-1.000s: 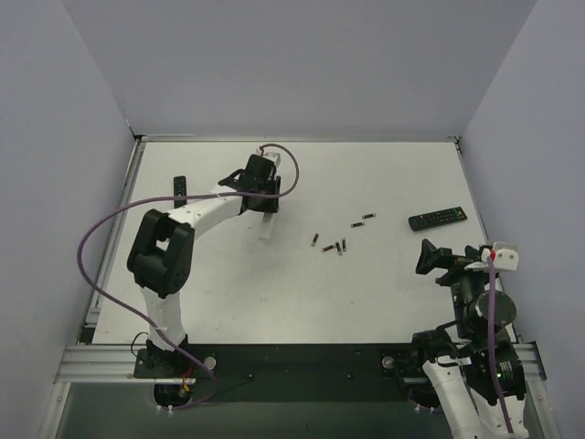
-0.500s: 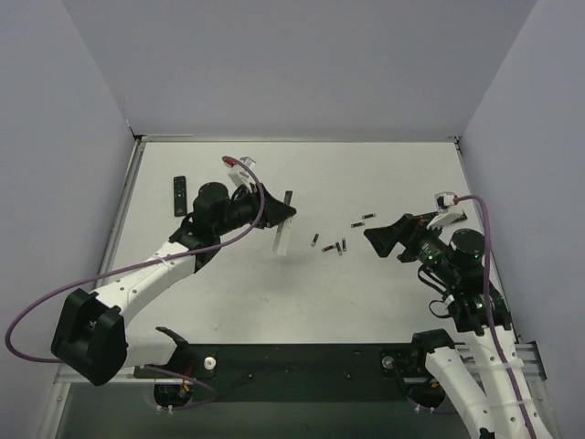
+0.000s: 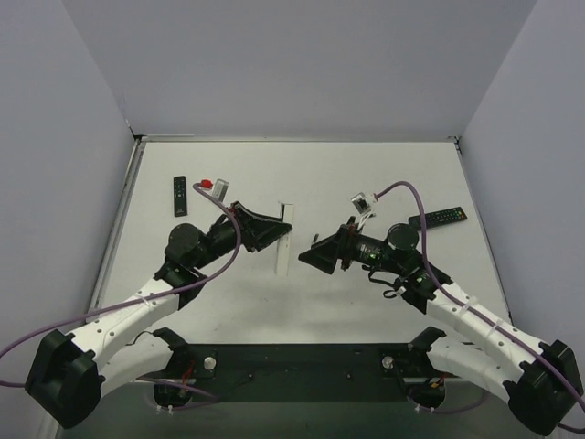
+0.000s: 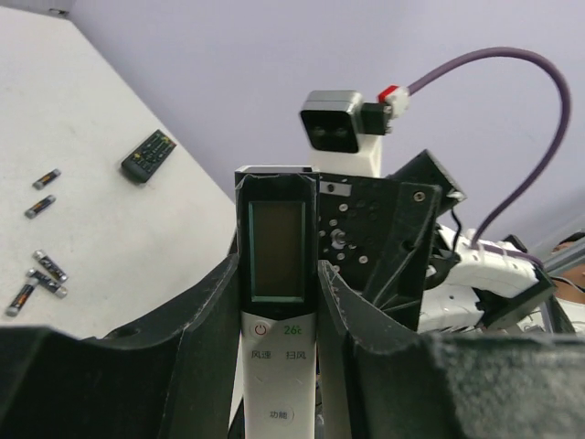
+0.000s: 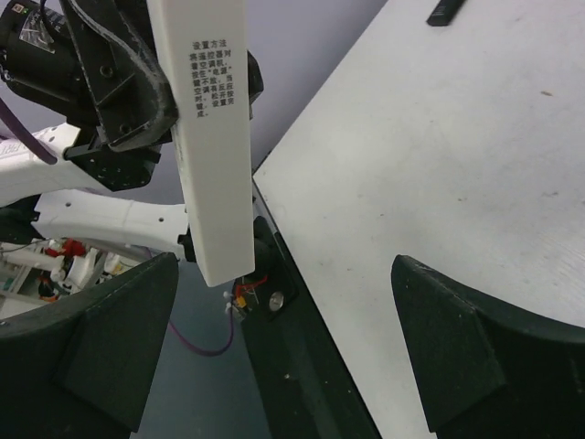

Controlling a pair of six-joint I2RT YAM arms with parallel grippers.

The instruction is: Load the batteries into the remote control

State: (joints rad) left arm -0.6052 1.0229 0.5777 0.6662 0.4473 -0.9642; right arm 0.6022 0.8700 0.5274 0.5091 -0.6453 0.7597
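My left gripper [image 4: 279, 274] is shut on the white remote control [image 4: 278, 238], held at a slant above the table with its screen facing the left wrist camera. In the top view the remote control [image 3: 282, 242] hangs mid-table in the left gripper [image 3: 274, 229], and my right gripper [image 3: 317, 254] faces it from the right. In the right wrist view the remote control's plain back [image 5: 212, 137] is just ahead of the wide-open right gripper [image 5: 285, 265], nearer its left finger and touching neither. Several batteries [image 4: 41, 265] lie on the table in the left wrist view. My right arm hides them from above.
A black remote [image 3: 439, 218] lies at the right of the table and a smaller black one [image 3: 180, 195] at the back left. The table's dark front rail [image 5: 302, 311] runs below the held remote in the right wrist view.
Both arms swung to the table's middle. The left raised the white remote higher. The right came in from the right edge, covering the batteries.
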